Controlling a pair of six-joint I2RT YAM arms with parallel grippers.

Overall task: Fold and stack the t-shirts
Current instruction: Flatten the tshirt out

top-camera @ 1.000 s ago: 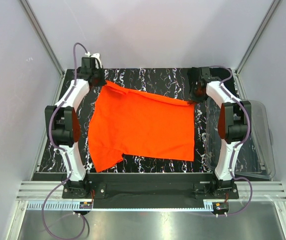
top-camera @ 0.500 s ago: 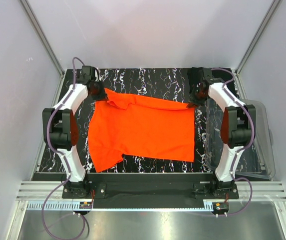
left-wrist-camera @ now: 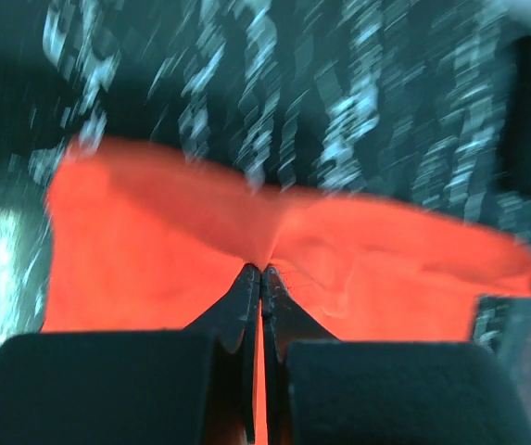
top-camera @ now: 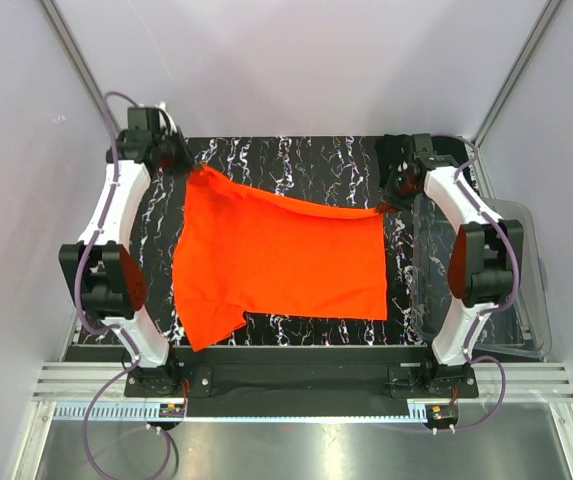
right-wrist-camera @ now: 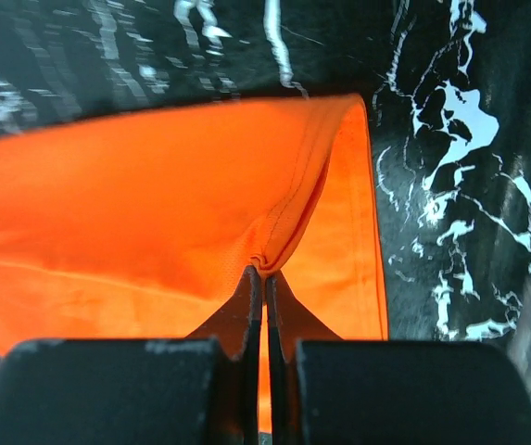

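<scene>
The orange-red t-shirt (top-camera: 281,255) is stretched over the black marbled table (top-camera: 296,155), its far edge lifted between both grippers. My left gripper (top-camera: 188,170) is shut on the far left corner; the left wrist view shows its tips (left-wrist-camera: 261,271) pinching the cloth (left-wrist-camera: 154,260). My right gripper (top-camera: 384,205) is shut on the far right corner; the right wrist view shows its tips (right-wrist-camera: 264,269) clamping the hemmed edge (right-wrist-camera: 154,204). One sleeve hangs at the near left. A black cloth is in view at the far right.
A clear plastic bin (top-camera: 501,280) stands at the table's right edge, beside the right arm. Grey walls and metal posts close in the table on three sides. A metal rail runs along the near edge.
My left gripper has risen and lifted the shirt's left corner with it. The right gripper has stayed nearly in place.
</scene>
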